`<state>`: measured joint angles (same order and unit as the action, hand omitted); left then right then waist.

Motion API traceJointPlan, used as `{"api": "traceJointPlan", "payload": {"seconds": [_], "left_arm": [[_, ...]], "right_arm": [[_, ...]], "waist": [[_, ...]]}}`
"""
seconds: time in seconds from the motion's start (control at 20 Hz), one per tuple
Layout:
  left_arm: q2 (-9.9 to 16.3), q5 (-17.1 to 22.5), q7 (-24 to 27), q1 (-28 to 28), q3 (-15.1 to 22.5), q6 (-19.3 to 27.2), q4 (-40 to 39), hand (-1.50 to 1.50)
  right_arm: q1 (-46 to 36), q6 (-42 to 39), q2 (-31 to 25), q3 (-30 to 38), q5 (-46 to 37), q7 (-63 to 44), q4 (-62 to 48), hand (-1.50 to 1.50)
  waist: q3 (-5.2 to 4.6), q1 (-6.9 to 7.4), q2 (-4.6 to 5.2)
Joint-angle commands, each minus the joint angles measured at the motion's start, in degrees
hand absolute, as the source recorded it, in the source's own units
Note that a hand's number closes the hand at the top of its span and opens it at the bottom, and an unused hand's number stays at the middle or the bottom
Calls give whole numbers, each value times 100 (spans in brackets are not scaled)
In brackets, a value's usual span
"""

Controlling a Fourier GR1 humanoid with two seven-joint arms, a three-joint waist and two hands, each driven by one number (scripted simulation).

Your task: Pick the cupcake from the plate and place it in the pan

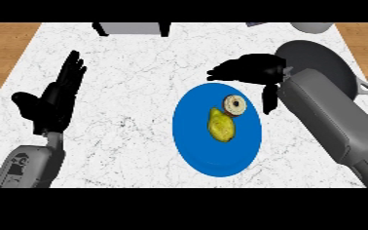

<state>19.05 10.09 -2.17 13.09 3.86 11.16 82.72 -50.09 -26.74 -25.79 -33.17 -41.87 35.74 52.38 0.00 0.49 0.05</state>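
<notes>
I am at the reach step: the cupcake (pixel 234 104) sits on the blue plate (pixel 208 163), in the plate's upper right part, and nothing holds it yet. My right hand (pixel 248 70) hangs just above the plate's upper rim, right of centre in the frame, its fingers pointing left and loosely curled with the thumb hanging down beside the cupcake, closed on nothing. My left hand (pixel 54 97) rests at the left of the frame, fingers straight and up, pressed close together, well apart from the plate.

A yellow-green pear (pixel 221 125) lies on the plate just below and left of the cupcake, touching it or nearly so; I cannot tell which. I judge that the next move calls for bringing my right hand down and back toward the cupcake, then closing fingers and thumb round it from the upper right side so the pear is not nudged.

The dark pan (pixel 320 61) lies at the upper right of the frame, partly hidden by my right forearm, near the counter's right edge where wood shows. The carry is short, up and to the right. Open white counter (pixel 129 78) lies between the plate and my left hand; a grey object (pixel 133 28) stands at the top edge, clear of the path.
</notes>
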Motion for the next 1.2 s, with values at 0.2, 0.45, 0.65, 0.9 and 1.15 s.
{"api": "traceJointPlan", "payload": {"seconds": [0.2,0.45,0.65,0.9,1.15], "left_arm": [[-170,-279,-438,231,7,70,135,0],[-148,-264,-165,-91,-185,-182,178,0],[-371,-521,-363,160,-94,78,229,0],[-389,-398,-299,243,-343,-168,24,0],[-328,-355,-74,152,-559,-394,-129,0]], "right_arm": [[184,-95,180,-24,-836,-119,142,-150],[154,-238,719,119,-1150,-296,-95,-150],[-74,157,887,181,-1555,-9,-723,-150],[303,228,912,220,-1949,11,-585,-150],[149,545,1130,327,-2360,183,-1390,-150]], "waist": [[1,-33,-7],[0,2,-5],[2,25,8],[0,-26,-3],[0,6,13]]}}
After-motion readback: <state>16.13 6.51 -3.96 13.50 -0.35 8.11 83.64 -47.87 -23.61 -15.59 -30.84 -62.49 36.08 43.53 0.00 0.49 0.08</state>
